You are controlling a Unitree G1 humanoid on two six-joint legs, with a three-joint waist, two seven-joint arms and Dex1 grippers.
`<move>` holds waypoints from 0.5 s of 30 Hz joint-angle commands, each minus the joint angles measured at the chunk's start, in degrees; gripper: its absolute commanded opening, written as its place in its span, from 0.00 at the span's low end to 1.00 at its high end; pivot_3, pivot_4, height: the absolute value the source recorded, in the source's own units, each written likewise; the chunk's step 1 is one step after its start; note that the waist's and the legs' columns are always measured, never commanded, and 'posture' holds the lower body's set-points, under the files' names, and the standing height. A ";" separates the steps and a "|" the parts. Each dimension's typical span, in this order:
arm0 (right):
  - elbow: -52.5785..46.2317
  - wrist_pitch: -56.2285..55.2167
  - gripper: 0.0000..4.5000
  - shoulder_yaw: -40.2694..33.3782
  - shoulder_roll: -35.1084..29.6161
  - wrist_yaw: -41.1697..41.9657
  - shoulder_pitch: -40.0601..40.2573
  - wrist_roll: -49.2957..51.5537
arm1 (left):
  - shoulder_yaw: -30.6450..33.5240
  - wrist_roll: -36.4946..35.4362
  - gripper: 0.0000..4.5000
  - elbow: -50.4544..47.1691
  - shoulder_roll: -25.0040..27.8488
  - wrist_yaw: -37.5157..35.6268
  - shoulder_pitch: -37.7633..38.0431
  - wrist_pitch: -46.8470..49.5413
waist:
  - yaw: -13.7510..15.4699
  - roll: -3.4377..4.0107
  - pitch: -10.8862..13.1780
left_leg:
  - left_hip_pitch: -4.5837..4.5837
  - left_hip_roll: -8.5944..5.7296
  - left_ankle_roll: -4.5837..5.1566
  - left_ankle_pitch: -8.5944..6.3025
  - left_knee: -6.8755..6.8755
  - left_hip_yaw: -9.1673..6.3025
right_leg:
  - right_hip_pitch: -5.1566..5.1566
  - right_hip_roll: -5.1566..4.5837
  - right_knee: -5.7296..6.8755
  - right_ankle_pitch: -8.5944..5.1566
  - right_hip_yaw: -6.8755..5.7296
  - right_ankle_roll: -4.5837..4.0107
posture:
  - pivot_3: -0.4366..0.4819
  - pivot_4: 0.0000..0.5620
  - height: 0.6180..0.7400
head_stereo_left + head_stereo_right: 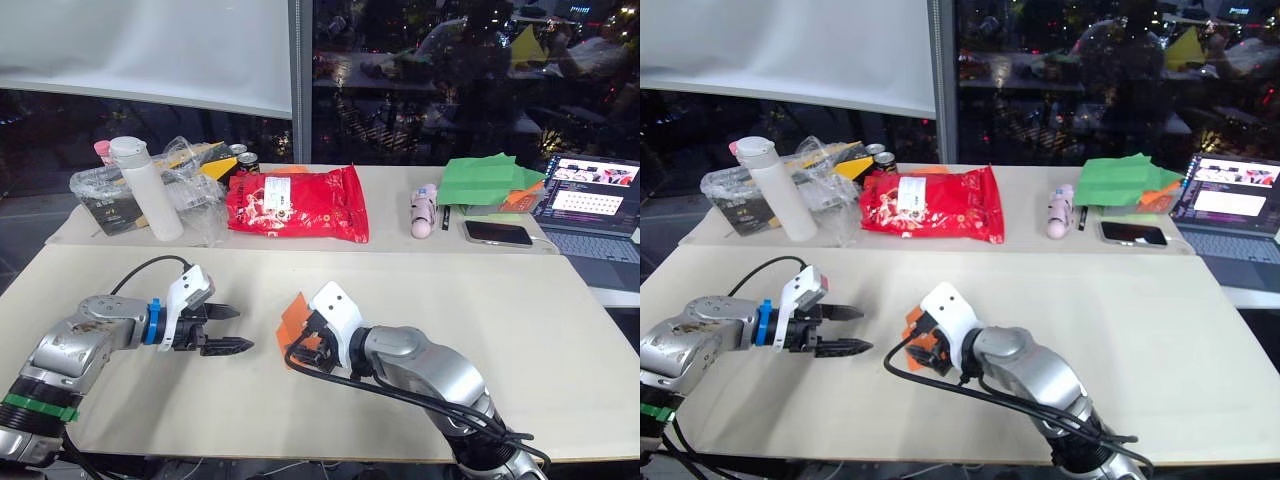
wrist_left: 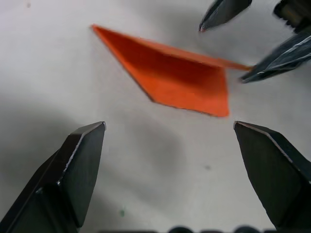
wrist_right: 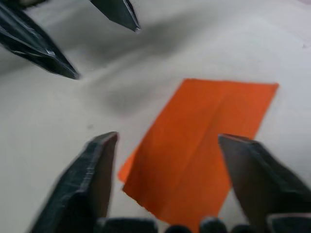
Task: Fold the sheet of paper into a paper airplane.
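The sheet of paper (image 1: 296, 318) is bright orange and folded, with a crease along its length and one slanted end. It rests on the pale table (image 1: 500, 330) near the front middle, one edge tilted up. My right gripper (image 3: 167, 140) is open, and its two fingers straddle the near end of the sheet of paper (image 3: 199, 141) without closing on it. My left gripper (image 1: 243, 329) is open too, just left of the paper and pointing at it, a short gap away. In the left wrist view the sheet of paper (image 2: 180, 77) lies beyond the spread fingers.
On the rear table stand a red snack bag (image 1: 297, 203), a white bottle (image 1: 150, 190), a crumpled plastic bag (image 1: 195, 190), a green paper stack (image 1: 485, 180), a phone (image 1: 497, 233) and a laptop (image 1: 590, 210). Bare tabletop stretches to the right.
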 commanded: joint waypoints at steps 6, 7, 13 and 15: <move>-3.76 -1.43 0.03 4.07 -6.93 0.77 -3.29 -2.22 | 3.28 -0.68 1.00 1.56 -1.01 -5.44 -3.54 0.46 | -0.10 0.01 0.00 | 0.00 0.01 0.02 0.01 0.00 0.00 | 0.00 0.00 0.01 0.00 0.00 0.01 | 0.48 0.27 0.79; -4.00 -2.32 0.00 4.61 -9.09 1.85 -3.85 -2.43 | 3.32 -0.57 1.00 1.66 -1.29 -5.79 -3.66 0.38 | -0.02 0.01 0.01 | 0.00 0.01 0.03 0.02 0.01 0.00 | 0.01 0.00 0.01 0.01 0.00 0.01 | 0.48 0.27 0.79; -5.75 -13.87 0.00 8.49 -22.16 11.39 -6.39 -5.12 | 3.09 0.08 1.00 1.57 -3.47 -7.92 -4.06 -1.53 | 0.11 0.03 0.02 | -0.04 0.00 0.04 0.02 0.05 0.00 | 0.06 0.00 -0.03 0.00 -0.01 0.03 | 0.48 0.27 0.79; -6.06 -20.39 0.00 9.46 -26.13 15.46 -5.99 -6.33 | 2.81 0.60 1.00 1.98 -4.61 -8.38 -4.56 -2.43 | 0.05 0.00 0.00 | -0.04 0.01 0.05 0.02 0.05 0.00 | 0.09 0.02 -0.02 0.00 -0.01 0.04 | 0.48 0.27 0.79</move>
